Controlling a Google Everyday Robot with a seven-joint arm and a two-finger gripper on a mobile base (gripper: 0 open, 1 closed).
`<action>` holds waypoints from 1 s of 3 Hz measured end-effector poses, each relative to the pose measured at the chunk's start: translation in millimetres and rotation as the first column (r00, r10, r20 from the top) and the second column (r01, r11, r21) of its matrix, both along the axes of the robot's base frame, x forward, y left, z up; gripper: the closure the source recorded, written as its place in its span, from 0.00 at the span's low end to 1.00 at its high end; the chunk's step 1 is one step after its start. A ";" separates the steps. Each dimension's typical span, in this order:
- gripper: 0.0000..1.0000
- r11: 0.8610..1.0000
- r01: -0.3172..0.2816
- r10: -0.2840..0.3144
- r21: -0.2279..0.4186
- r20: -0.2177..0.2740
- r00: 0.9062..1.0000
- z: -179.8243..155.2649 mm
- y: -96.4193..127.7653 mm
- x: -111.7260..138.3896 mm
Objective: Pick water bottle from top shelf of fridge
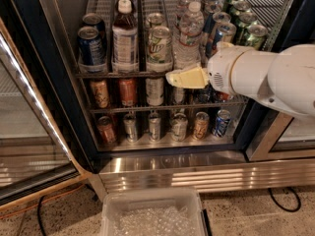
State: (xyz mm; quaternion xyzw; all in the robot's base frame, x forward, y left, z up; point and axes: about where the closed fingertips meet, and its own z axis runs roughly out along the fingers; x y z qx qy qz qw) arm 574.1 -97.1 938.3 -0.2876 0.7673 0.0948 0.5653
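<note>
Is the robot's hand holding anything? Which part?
Nothing that shows. The gripper is in front of the fridge, just below the water bottle, which stands on the top shelf.

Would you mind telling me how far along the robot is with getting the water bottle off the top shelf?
Done: the fridge stands open, and the end effector is at the front edge of the top shelf, just below the water bottle. In hand: the approach; the bottle stands upright in its lane, not yet lifted. Left: rising to it, gripping it and drawing it out.
</note>
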 end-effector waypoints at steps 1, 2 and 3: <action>0.07 1.000 0.020 -0.020 0.003 0.032 0.999 3.0 0.0 11.0; 0.07 0.999 0.041 -0.041 -0.002 0.068 0.997 7.2 -2.1 24.5; 0.17 0.998 0.057 -0.056 -0.003 0.086 0.995 7.1 -3.5 34.8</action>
